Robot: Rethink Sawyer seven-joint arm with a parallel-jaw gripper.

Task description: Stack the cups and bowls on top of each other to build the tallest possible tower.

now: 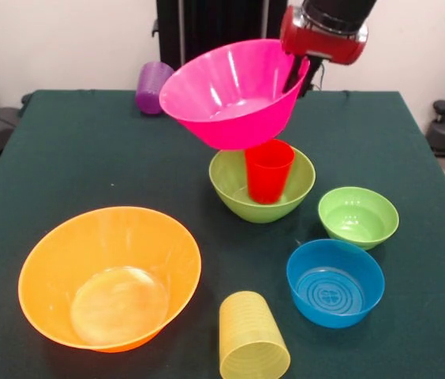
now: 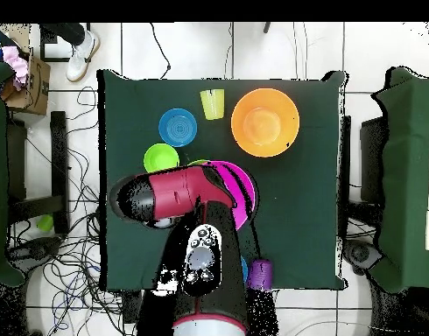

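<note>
A dark green table cover [image 1: 65,158] is seen under translucent plastic pieces: a hot pink bowl [image 1: 230,95], a bright red cup [image 1: 268,170] inside a lime green bowl [image 1: 230,189], a smaller lime green bowl [image 1: 358,216], a blue bowl [image 1: 335,283] marked with concentric rings, a large orange bowl [image 1: 110,276], a ribbed yellow cup [image 1: 252,346] and a purple cup [image 1: 154,87]. The arm [image 1: 325,35] is coloured red and black.

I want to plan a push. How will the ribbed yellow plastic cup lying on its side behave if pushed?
The ribbed yellow plastic cup lies on its side, so it will probably roll, curving because it tapers. Being thin and translucent, it is likely light and slides easily.
</note>
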